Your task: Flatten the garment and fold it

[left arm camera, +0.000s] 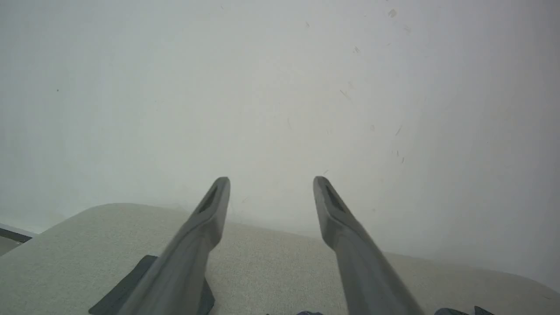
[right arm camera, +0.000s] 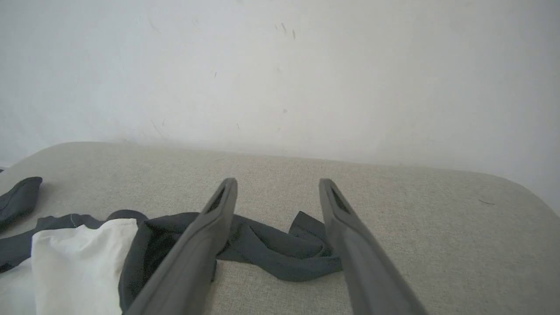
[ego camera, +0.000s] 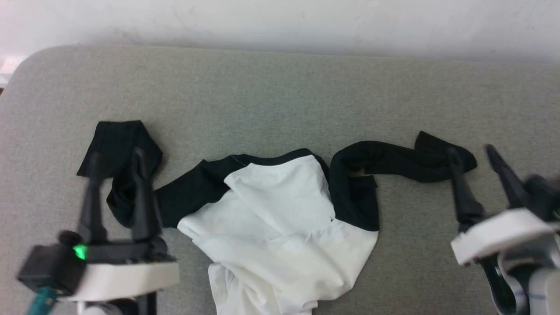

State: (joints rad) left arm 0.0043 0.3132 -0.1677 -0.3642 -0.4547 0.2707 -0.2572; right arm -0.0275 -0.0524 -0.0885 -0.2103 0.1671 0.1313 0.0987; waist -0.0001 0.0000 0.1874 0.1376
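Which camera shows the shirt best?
The head view: the shirt shows its white body and both black sleeves. The right wrist view catches one sleeve and some white; the left wrist view, a sleeve end.

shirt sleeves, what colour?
Black; the body of the shirt is white. Clearest in the head view.

hem of garment cut off at bottom edge, right gripper blurred, partly cropped

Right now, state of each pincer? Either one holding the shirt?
Left pincer: open, holding nothing.
Right pincer: open, holding nothing; the shirt lies loose on the cushion.
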